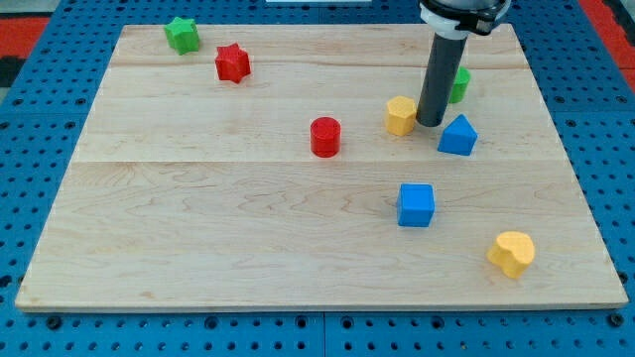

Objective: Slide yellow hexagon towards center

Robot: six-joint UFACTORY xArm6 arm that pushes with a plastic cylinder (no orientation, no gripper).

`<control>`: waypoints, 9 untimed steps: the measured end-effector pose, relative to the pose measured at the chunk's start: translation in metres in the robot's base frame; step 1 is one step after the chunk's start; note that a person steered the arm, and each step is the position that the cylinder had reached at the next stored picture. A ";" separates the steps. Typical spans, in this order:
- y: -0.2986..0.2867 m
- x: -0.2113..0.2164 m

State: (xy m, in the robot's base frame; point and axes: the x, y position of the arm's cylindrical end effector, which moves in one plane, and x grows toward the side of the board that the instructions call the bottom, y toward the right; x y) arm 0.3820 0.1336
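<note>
Right now my tip rests on the wooden bench, just at the 3 o'clock side of the yellow hexagon, so close that the two look to be touching, though I cannot tell for certain. No hand is fitted to this arm: it ends in a straight dark rod, so there is nothing to stand apart or clamped together. The rod comes down from the view's top, nearly upright.

The yellow hexagon sits a little toward 2 o'clock from the middle of the bench. At its 9 o'clock side, near but apart, stands the red cylinder, close to the bench's centre. The blue triangular block lies just at 4 o'clock from my tip, near it without clearly touching. A green block shows partly behind the rod at 1 o'clock; its shape is hidden.

Farther off, the blue cube lies at 6 o'clock from the hexagon, well apart. A yellow heart-shaped block sits toward the 4 o'clock corner of the bench. The red star and the green star lie toward 10 o'clock, the green one nearest the corner.
</note>
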 end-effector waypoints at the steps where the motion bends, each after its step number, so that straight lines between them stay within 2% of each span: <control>1: -0.029 -0.006; 3: -0.110 -0.037; 4: -0.105 -0.051; 8: -0.172 -0.053; 9: -0.115 -0.074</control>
